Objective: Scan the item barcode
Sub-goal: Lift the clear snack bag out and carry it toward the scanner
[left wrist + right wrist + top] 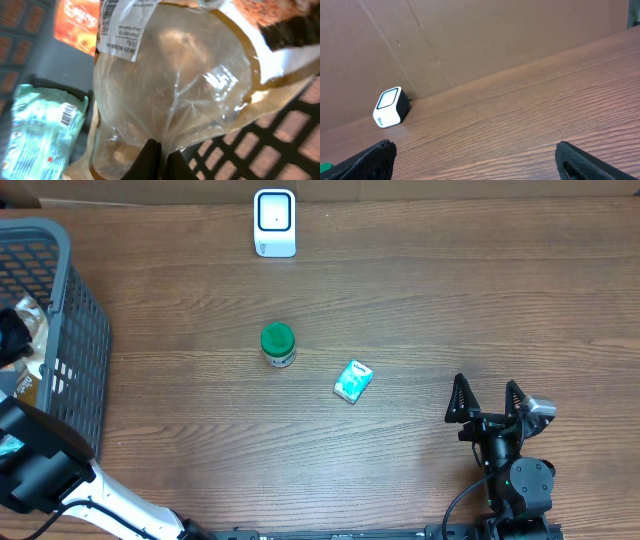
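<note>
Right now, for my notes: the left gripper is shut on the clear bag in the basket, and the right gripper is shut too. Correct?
No. The right gripper is open; the right wrist view shows its jaws wide apart over the table. The left gripper is shut on the clear bag in the basket.

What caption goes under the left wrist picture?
Left gripper pinching a clear bag inside the basket, beside a green packet.

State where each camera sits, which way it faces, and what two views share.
Overhead: above the table, facing down; scanner, basket, left arm, right hand.
Left wrist: inside basket, facing clear bag; left hand shut on it.
Right wrist: low over table, facing scanner; right hand open.
Shared: overhead and right wrist both show scanner.
</note>
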